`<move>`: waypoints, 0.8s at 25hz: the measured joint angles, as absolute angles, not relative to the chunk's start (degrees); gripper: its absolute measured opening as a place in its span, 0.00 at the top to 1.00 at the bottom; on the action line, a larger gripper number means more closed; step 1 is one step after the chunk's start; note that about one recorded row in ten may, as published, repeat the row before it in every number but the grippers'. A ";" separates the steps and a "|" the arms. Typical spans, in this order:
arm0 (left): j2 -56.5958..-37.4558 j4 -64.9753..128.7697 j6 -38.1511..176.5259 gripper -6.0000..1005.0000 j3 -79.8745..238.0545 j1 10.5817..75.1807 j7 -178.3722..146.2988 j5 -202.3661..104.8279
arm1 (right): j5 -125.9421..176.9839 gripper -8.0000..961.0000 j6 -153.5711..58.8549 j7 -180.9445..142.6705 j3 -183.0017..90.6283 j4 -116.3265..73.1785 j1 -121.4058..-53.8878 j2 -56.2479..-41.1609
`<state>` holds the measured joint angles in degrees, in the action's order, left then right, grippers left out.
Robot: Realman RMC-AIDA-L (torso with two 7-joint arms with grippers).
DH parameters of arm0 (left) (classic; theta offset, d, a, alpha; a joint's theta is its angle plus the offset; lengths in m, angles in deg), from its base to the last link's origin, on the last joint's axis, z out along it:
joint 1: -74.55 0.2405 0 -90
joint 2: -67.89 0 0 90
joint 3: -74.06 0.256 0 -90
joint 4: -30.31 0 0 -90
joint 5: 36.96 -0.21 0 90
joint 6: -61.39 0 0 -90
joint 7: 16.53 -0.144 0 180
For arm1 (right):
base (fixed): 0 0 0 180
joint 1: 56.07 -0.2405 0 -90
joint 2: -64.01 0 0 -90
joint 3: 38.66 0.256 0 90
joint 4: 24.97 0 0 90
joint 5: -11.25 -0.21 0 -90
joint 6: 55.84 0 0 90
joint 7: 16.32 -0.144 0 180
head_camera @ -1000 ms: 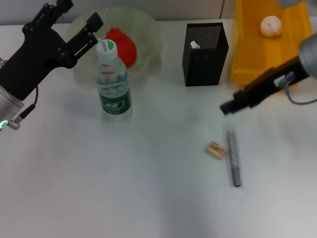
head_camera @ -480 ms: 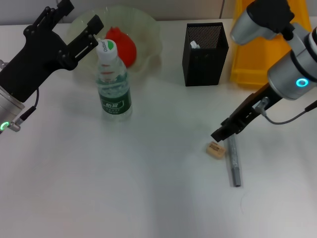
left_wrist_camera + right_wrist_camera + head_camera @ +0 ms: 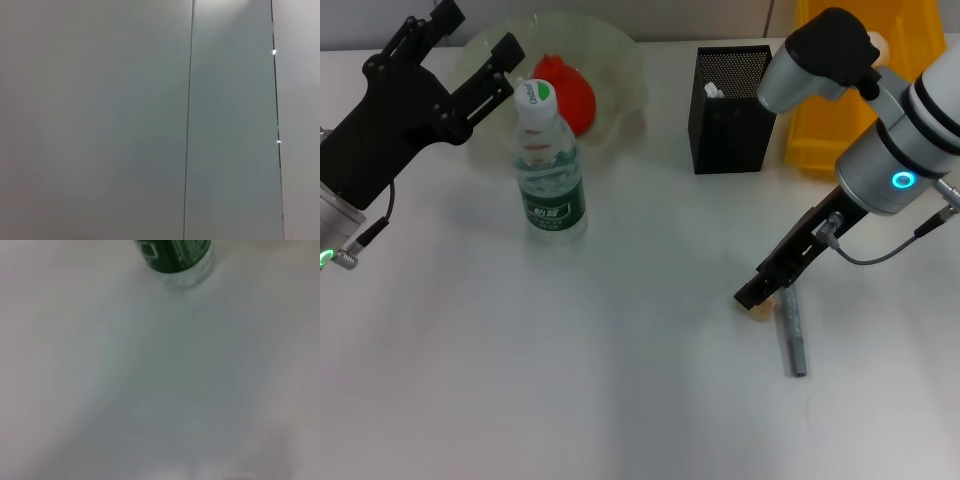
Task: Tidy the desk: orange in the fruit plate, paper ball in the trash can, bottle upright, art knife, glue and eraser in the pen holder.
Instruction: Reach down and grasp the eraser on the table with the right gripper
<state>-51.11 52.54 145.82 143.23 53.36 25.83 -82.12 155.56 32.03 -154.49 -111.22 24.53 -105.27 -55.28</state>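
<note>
- The left gripper (image 3: 460,55) hangs idle at the desk's ten o'clock, jaws wide, parked beside the upright bottle (image 3: 550,165).
- The orange (image 3: 567,92) sits in the fruit plate (image 3: 620,70).
- The pen holder (image 3: 732,110) stands at one o'clock.
- The right gripper (image 3: 757,293) has dropped from beside the trash can (image 3: 817,140) onto the eraser (image 3: 761,309), likely to grasp; I cannot tell its jaws' spread.
- A grey stick (image 3: 793,335) lies at the eraser's four o'clock.
</note>
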 joint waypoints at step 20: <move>-51.20 51.22 145.89 0.20 143.06 53.28 25.58 -82.14 | 155.94 0.44 28.04 -153.97 -116.88 21.51 -106.25 -55.49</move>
